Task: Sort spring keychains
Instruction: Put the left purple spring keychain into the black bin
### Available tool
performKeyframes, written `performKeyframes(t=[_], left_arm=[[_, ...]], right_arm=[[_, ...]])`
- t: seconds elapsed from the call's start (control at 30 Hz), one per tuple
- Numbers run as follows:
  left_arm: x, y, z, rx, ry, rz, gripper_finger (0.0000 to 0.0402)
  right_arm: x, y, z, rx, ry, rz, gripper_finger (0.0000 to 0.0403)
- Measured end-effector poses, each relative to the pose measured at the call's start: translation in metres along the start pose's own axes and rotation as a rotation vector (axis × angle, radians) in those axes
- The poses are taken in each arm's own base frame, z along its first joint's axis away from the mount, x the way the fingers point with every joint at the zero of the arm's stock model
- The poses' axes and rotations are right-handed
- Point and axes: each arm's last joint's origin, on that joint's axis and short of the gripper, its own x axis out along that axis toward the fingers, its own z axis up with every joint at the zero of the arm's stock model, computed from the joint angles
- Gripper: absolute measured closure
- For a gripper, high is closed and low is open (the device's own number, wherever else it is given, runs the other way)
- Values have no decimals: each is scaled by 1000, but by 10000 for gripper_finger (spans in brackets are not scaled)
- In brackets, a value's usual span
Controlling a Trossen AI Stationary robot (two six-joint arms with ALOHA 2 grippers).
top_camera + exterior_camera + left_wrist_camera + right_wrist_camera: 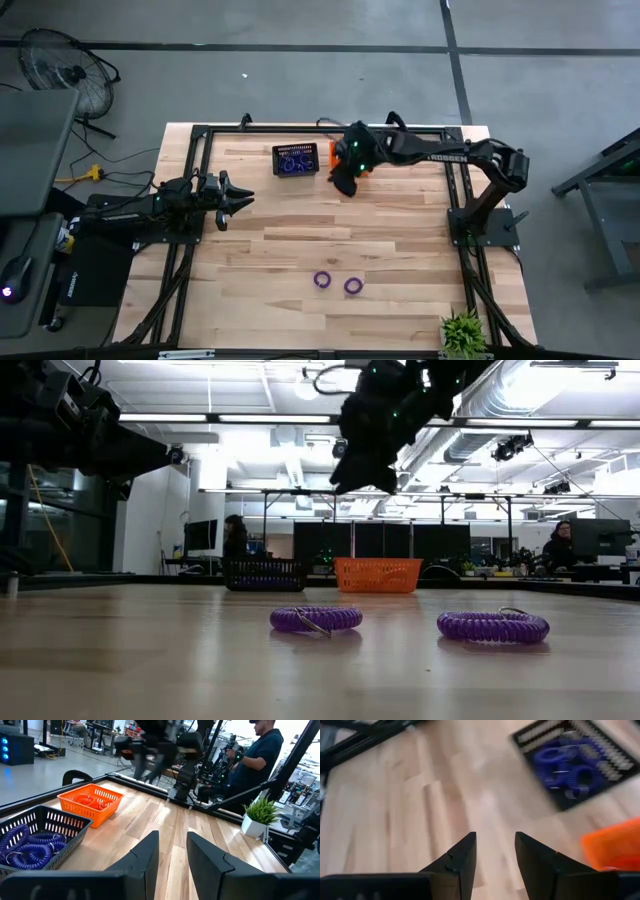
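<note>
Wood table [400, 240]: two purple spring keychains [322, 281] flat (side by side); right claw [494, 851] parted, empty.

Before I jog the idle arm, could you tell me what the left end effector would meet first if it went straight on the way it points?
Probably nothing on the table: ahead of the left end effector lies bare wood. The black basket and orange basket sit off to one side; the right arm's base stands beyond, depth unclear.

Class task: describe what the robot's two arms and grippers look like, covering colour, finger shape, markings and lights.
Both arms are dark, almost black. The right arm carries white lettering along its forearm, and green lights glow near the right gripper. The left gripper ends in two dark, flat, wedge-shaped fingers with angled tips; the right gripper's fingers look the same.
</note>
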Motion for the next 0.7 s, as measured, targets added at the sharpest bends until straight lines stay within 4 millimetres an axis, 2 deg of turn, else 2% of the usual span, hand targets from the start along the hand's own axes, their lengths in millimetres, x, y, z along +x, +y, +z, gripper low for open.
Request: performKeyframes(t=[0.37,0.7], left_arm=[[0,0,0,0,0,0,302],[0,0,0,0,0,0,302]], right_arm=[[18,95,-29,-191,86,170,273],[38,180,-81,-401,152,227,272]])
